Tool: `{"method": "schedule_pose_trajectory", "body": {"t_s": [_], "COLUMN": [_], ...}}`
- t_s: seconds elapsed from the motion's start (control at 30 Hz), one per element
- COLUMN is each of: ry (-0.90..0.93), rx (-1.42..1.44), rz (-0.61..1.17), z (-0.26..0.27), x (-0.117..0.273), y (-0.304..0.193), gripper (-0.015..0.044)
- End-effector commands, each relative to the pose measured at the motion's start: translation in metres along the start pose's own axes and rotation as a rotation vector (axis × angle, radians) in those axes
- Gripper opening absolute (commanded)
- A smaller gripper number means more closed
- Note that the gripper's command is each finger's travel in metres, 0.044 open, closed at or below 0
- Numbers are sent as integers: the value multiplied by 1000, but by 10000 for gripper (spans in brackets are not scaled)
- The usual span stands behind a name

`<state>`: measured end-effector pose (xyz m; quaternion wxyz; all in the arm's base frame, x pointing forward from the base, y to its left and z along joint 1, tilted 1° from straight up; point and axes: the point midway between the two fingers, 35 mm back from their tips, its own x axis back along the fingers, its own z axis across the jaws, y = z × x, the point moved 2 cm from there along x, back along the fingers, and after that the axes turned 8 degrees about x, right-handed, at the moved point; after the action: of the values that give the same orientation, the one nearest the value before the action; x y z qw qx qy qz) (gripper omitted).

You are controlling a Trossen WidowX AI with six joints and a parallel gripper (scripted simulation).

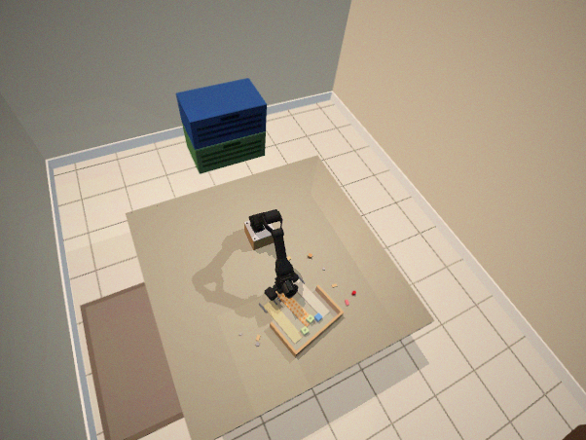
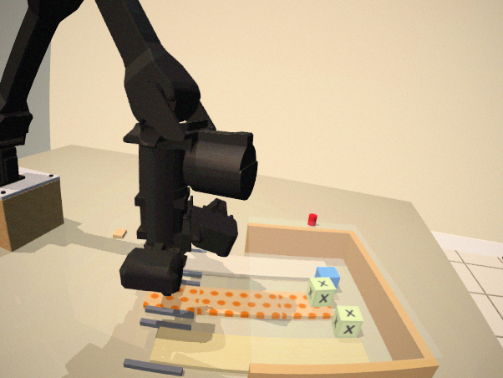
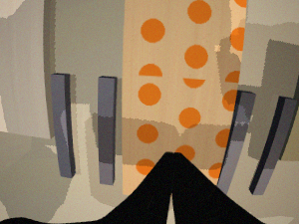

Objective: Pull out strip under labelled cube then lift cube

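My gripper [image 3: 172,159] [image 2: 167,293] is shut, its tips low over the near end of the orange-dotted strip [image 2: 246,305] [image 1: 295,307] [image 3: 174,74]. No strip edge shows between the fingers; whether the tips press on the strip is hard to tell. A pale green cube marked X [image 2: 321,293] [image 1: 310,318] rests on the strip's far end. A second X-marked green cube [image 2: 347,322] [image 1: 305,330] stands off it, towards the yellow strip [image 2: 267,349] [image 1: 284,323]. A blue cube [image 2: 327,276] [image 1: 318,316] stands behind the first. A whitish strip [image 2: 267,268] [image 1: 313,299] lies beyond.
Orange-brown walls [image 2: 342,369] [image 1: 320,334] enclose the far end and sides; a faint clear panel seems to cover that part. Dark grey rails [image 2: 165,324] [image 3: 107,130] flank the strips' near ends. A red cylinder [image 2: 312,220] [image 1: 353,293] and small scraps lie outside.
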<state>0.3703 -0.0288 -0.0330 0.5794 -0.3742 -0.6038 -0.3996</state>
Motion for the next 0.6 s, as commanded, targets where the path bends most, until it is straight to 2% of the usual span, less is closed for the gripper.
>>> {"method": "schedule_pose_trajectory", "body": {"t_s": [0.0,0.57], "ry": [8,8], "rx": [-1,-1], "rz": [23,25], "z": [2,7], "x": [-5,-5], "y": [-14,-39], "gripper": [0,0]}}
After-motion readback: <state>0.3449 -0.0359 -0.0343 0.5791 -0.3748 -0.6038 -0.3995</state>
